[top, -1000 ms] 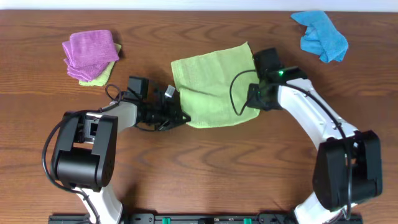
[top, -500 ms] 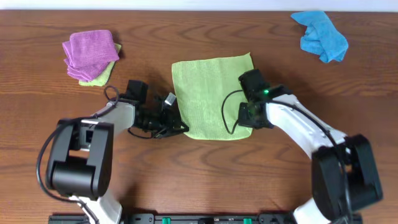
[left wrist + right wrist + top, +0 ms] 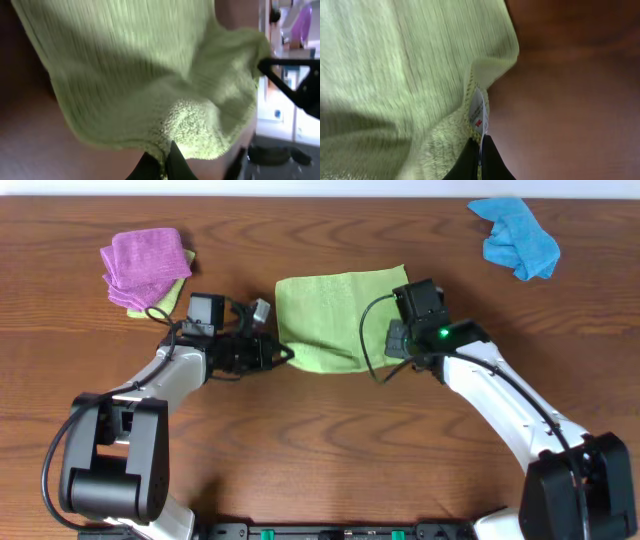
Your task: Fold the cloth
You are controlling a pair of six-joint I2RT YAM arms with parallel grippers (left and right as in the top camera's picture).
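Note:
The lime-green cloth [image 3: 335, 315] lies mid-table, its near edge lifted and carried over toward the far edge. My left gripper [image 3: 285, 353] is shut on the cloth's near left corner. In the left wrist view the cloth [image 3: 150, 75] hangs from the shut fingers [image 3: 167, 162]. My right gripper [image 3: 392, 345] is shut on the near right corner. In the right wrist view the fingers [image 3: 479, 160] pinch the cloth [image 3: 395, 75] at its hem, beside a white label [image 3: 479, 114].
A purple cloth [image 3: 145, 262] sits on a paler green folded cloth [image 3: 165, 300] at the far left. A bright blue crumpled cloth [image 3: 515, 238] lies at the far right. The table's far edge [image 3: 320, 197] runs close behind the cloths.
Both grippers have moved away from me toward the far edge, carrying the cloth's near edge with them. The cloth now looks shorter front to back.

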